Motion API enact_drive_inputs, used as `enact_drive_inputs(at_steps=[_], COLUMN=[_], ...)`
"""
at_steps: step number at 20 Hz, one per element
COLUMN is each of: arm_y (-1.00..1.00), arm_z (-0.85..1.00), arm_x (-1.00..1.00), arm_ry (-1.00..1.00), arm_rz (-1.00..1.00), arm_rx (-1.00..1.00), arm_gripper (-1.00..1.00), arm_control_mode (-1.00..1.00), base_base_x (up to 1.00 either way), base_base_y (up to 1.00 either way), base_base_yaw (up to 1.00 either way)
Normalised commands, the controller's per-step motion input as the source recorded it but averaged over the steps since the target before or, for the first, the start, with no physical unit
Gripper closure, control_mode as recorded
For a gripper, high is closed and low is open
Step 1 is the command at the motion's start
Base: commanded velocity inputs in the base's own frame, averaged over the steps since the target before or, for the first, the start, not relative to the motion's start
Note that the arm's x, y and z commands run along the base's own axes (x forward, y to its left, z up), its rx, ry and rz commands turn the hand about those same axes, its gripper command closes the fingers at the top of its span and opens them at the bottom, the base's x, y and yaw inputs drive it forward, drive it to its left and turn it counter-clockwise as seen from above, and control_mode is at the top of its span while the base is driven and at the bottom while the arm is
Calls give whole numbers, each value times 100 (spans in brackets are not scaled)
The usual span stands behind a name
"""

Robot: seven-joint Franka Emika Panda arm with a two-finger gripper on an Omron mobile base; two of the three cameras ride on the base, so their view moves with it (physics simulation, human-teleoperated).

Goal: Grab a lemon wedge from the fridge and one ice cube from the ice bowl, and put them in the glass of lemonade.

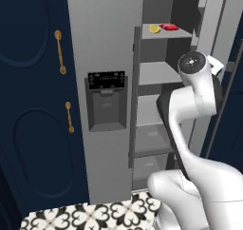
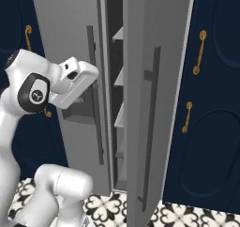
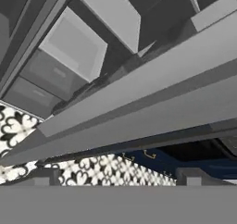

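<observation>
Left base view: fridge with right door ajar, lemon wedge on top shelf beside flat red item. Hand view: gripper fingers spread wide, empty, facing door edge above patterned floor.

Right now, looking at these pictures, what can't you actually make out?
- Lemon wedge: tiny on the top fridge shelf in the left base view; its shape is unclear.
- Red item beside it: too small to identify.
- Lower shelves: partly hidden by the robot's arm in the left base view.
- Fridge interior: a narrow slit behind the open door in the right base view.
- Hand: its fingertips barely show at the hand view's bottom; nothing between them.
</observation>
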Motion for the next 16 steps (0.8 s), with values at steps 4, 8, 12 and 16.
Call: enact_drive_inputs(at_steps=[4,8,12,16], arm_y=[13,1,-9,-34], arm_z=[-20,-10,-4,-11], arm_x=[56,86,100,85], arm_ry=[20,21,13,11], arm_rz=[2,4,1,0], arm_rx=[-17,-6,0,0], arm_gripper=[-100,-100,-100,-100], arm_control_mode=[-100,-100,-100,-100], base_base_x=[0,0,0,0], base_base_y=[0,0,0,0], base_base_yaw=[0,0,0,0])
